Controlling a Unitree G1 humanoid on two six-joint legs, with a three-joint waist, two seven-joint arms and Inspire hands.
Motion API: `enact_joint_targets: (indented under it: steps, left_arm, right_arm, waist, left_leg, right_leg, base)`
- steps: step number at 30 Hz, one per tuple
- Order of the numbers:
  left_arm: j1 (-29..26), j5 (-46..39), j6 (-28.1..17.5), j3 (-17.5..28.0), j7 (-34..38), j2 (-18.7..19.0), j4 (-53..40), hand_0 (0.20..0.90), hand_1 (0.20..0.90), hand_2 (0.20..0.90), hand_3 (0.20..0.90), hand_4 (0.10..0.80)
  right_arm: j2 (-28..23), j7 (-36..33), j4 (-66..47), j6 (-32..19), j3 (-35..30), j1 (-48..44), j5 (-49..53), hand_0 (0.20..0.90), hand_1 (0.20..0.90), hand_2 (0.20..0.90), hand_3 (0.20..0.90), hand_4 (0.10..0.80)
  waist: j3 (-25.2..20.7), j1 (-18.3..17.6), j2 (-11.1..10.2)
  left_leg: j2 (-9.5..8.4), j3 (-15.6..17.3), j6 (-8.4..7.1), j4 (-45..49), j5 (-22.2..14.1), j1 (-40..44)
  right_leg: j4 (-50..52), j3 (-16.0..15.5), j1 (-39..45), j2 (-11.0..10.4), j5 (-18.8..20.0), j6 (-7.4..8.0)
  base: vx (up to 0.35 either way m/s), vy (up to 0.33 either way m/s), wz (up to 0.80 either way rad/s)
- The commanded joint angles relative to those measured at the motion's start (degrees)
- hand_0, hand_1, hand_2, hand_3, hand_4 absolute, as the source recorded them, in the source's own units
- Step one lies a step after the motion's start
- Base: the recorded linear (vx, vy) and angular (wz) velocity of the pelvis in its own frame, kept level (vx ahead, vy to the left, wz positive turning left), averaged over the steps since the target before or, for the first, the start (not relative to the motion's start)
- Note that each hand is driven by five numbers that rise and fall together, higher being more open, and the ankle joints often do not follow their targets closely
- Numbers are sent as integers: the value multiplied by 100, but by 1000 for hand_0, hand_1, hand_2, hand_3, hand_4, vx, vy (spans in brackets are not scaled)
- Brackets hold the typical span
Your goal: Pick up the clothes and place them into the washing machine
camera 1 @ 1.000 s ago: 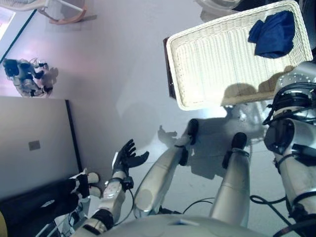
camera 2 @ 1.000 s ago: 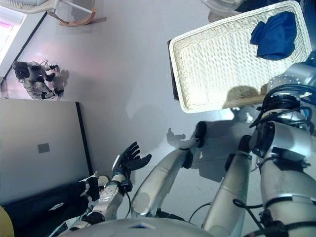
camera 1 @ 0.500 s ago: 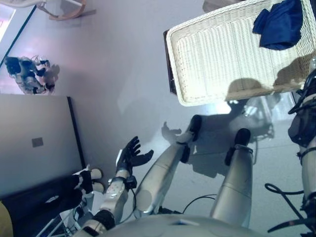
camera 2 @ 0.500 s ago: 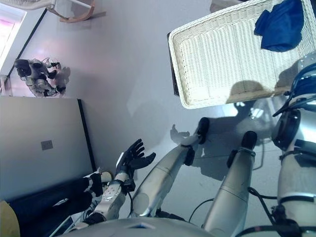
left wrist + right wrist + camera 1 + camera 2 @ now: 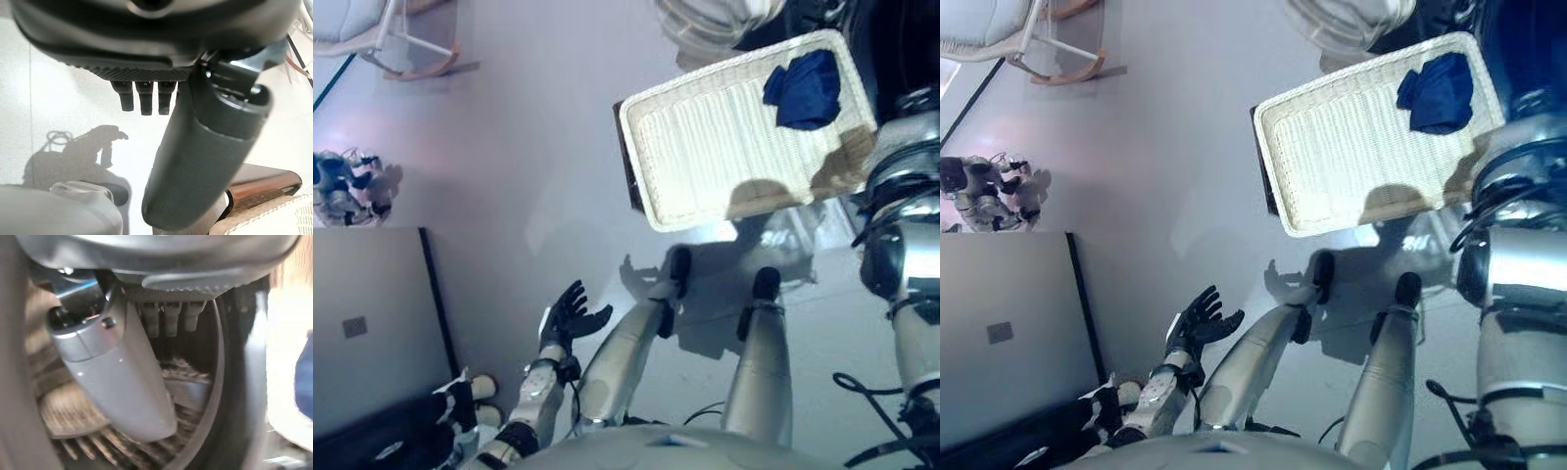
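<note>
No writing or label can be read in any view. On the grey panel (image 5: 367,323) beside the left hand (image 5: 570,315) there is only a small plain plate, without legible print.

The left hand is low over the pale floor (image 5: 529,147), with its fingers spread and straight, and it holds nothing. In the left wrist view its fingertips (image 5: 143,102) point down at the bare floor and the thumb (image 5: 205,156) stands out in front of them; past the thumb a brown curved edge (image 5: 264,186) and a strip of pale wicker are visible.

The blue cloth (image 5: 806,88) lies crumpled in the far corner of the white wicker basket (image 5: 705,147), well apart from the left hand, ahead of it and toward the robot's right side. Open floor lies between the left hand and the basket. A dark edge (image 5: 626,166) runs along the basket's side nearest to that hand.

The right hand (image 5: 171,316) shows only in its own wrist view. Its fingers look rather straight and the pale thumb (image 5: 122,377) stands free; nothing is seen between them. Past the fingers is a dark round opening with a ribbed drum (image 5: 190,382) inside, close to the hand. A bit of blue shows at the side of this view, beyond the dark rim.

Farther from the left hand, another small robot (image 5: 347,186) sits on the floor, and a chair with a wooden foot (image 5: 401,49) stands beyond it.
</note>
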Motion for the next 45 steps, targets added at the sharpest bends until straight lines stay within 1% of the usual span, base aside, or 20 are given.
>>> enact_joint_targets:
  steps: [1,7,12,15,16,19,21,24,25,26,27,28,29,31,32,33,34,35,40,45]
  left_arm:
    - [63,-90,-256,472,172,233,406,900,900,900,900,800]
    - [102,-83,-196,613,122,169,735,900,900,900,900,800]
    - [149,227,-52,905,126,173,1110,900,900,900,900,800]
    - [150,516,16,1075,107,310,1230,900,900,900,900,800]
    - [77,653,13,1183,153,494,1285,900,900,900,900,800]
    - [19,563,-60,1266,206,538,1397,900,900,900,900,800]
    - [-3,432,-98,1334,194,575,1433,900,900,900,900,800]
    - [-35,477,-107,1363,217,607,1489,900,900,900,900,800]
    - [-9,476,-144,1406,210,611,1478,900,900,900,900,800]
    - [15,515,-156,1434,240,582,1458,900,900,900,900,800]
    - [80,574,-161,1428,262,548,1467,900,900,900,900,800]
    - [80,575,-161,1430,263,550,1466,900,900,900,900,800]
    - [-81,534,-150,1390,259,615,1414,900,900,900,900,800]
    - [-205,525,-144,1368,312,678,1406,900,900,900,900,800]
    - [-277,557,-124,1367,410,662,1445,900,900,900,900,800]
    - [-260,585,-140,1321,431,644,1443,900,900,900,900,800]
    - [-263,586,-140,1322,432,642,1444,900,900,900,900,800]
    - [-223,733,-84,1210,458,611,1463,900,900,900,900,800]
    - [-154,847,-57,1236,539,669,1591,900,900,900,900,800]
    - [-343,844,-103,1257,618,798,1400,900,900,900,900,800]
  right_arm:
    - [-193,154,-297,-177,490,-151,-616,900,900,900,900,800]
    - [420,276,-353,-125,344,410,-846,900,900,900,900,800]
    - [691,224,-218,233,396,1256,-1932,900,900,900,900,800]
    - [784,305,-201,438,388,1981,-2477,900,900,900,900,800]
    - [893,328,-266,490,436,2115,-2703,900,900,900,900,800]
    - [1015,314,-266,554,595,2164,-2940,900,900,900,900,800]
    - [1126,324,-333,666,729,2303,-3238,900,900,900,900,800]
    - [1177,312,-411,688,693,2703,-3418,900,900,900,900,800]
    - [1165,310,-496,658,679,2934,-3480,900,900,900,900,800]
    - [1146,271,-457,708,739,3019,-3653,900,900,900,900,800]
    - [1180,132,-480,735,771,3124,-3862,900,900,900,900,800]
    - [1183,130,-482,736,770,3124,-3864,900,900,900,900,800]
    - [1178,40,-558,692,760,3172,-3898,900,900,900,900,800]
    - [1183,-67,-494,710,826,2989,-3889,900,900,900,900,800]
    - [1218,-149,-294,766,967,2699,-3987,900,900,900,900,800]
    - [1175,-192,-250,770,1036,2497,-4037,900,900,900,900,800]
    - [1174,-191,-247,769,1037,2493,-4037,900,900,900,900,800]
    - [1127,-218,-127,793,1162,2402,-4195,900,900,900,900,800]
    - [1060,-220,228,960,1410,1795,-4423,900,900,900,900,800]
    - [766,-301,692,1312,1681,1188,-4804,900,900,900,900,800]
  waist:
    - [-87,185,41]
    - [-197,205,-206]
    - [-379,99,-447]
    - [-393,-120,-473]
    - [-259,-340,-467]
    - [-321,-534,-536]
    - [-398,-678,-661]
    - [-508,-759,-854]
    - [-563,-804,-930]
    - [-709,-769,-989]
    - [-734,-819,-967]
    - [-747,-832,-978]
    - [-468,-820,-1051]
    - [-330,-738,-1140]
    - [-334,-607,-1143]
    - [-351,-488,-1070]
    - [-361,-489,-1076]
    - [-392,-419,-848]
    - [-449,-273,-739]
    - [-494,-83,-633]
  left_leg:
    - [-247,-4,1,-372,-282,293]
    - [-193,-145,-7,-552,-235,749]
    - [-197,-228,18,-403,-450,1280]
    - [-338,-457,158,-288,-683,1864]
    - [-342,-529,196,-261,-726,2163]
    - [-291,-650,50,-443,-819,2485]
    - [-296,-785,-22,-554,-970,2782]
    - [-312,-860,-80,-474,-1073,2886]
    - [-297,-891,-110,-434,-1117,2865]
    - [-170,-927,-211,-429,-1132,2853]
    - [-41,-919,-315,-246,-1031,2827]
    - [-56,-928,-314,-256,-1007,2809]
    - [267,-610,-738,1033,-45,1863]
    - [240,-566,-647,1208,10,1304]
    - [179,-511,-473,910,-239,1034]
    - [155,-580,-444,423,-176,1050]
    - [151,-578,-443,390,-147,1047]
    - [355,-499,-354,-787,293,1117]
    - [318,-467,-256,-1090,279,1428]
    - [203,-122,-183,-1124,182,1441]
  right_leg:
    - [-849,-449,935,321,71,-280]
    - [-1421,-483,1608,365,280,-222]
    - [-1474,-660,2289,228,225,-166]
    - [-88,-905,2287,-112,474,-52]
    - [646,-841,2131,-15,646,-47]
    - [-431,-715,1849,200,530,-101]
    - [-1898,-539,1796,184,948,18]
    - [-2453,-382,2096,78,1153,94]
    - [-2473,-189,2209,90,1241,89]
    - [-2508,-290,2369,139,1219,42]
    - [-2530,-364,2555,222,1133,-16]
    - [-2544,-371,2543,205,1149,-12]
    - [-2432,-515,2724,93,992,-149]
    - [-2383,-543,2689,69,939,-228]
    - [-2394,-558,2675,207,866,-240]
    - [-2389,-457,2673,356,825,-213]
    - [-2398,-455,2659,350,839,-212]
    - [-2337,-503,2644,589,796,-185]
    - [-2161,-330,2522,619,786,-91]
    - [-2409,-228,2443,300,916,32]
  base:
    - [44,-35,6]
    - [57,-19,2]
    - [126,8,11]
    - [134,48,43]
    - [111,60,84]
    - [173,-104,51]
    - [285,-169,-1]
    - [272,-229,35]
    - [183,-259,71]
    - [314,-366,59]
    - [249,-277,40]
    - [30,-240,37]
    - [-161,-228,49]
    - [-82,-209,92]
    - [131,-90,89]
    - [131,-92,36]
    - [158,45,-26]
    - [135,69,-35]
    - [90,143,-37]
    - [53,183,-21]
